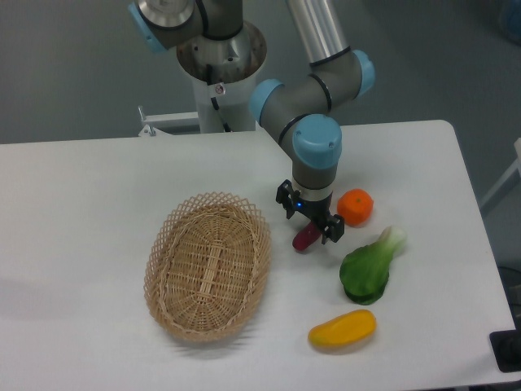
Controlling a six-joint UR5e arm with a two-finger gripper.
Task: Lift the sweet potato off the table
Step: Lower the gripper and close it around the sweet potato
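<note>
While I watch the single fixed view, I see my gripper point(310, 226) pointing down at the table point(81, 187), with the arm's blue-capped wrist directly above it. Its two dark fingers stand on either side of the sweet potato point(305, 239), a small magenta tuber whose lower end sticks out below and slightly toward the basket side of the hand. The fingers are fully open around the tuber, not gripping it. The tuber rests on the white surface.

Just beside the hand, on the side away from the basket, sits a round orange point(356, 207), close to one finger but apart from it. Nearer to the camera than the hand, and a little beyond the orange, lies a bok choy point(370, 267) with its white stem pointing toward the back right and its green leaves toward the front edge. Farther toward the camera lies a yellow-orange mango-shaped fruit point(343, 330). On the opposite side of the hand sits an oval wicker basket point(208, 266), its rim near the tuber but not touching it.
</note>
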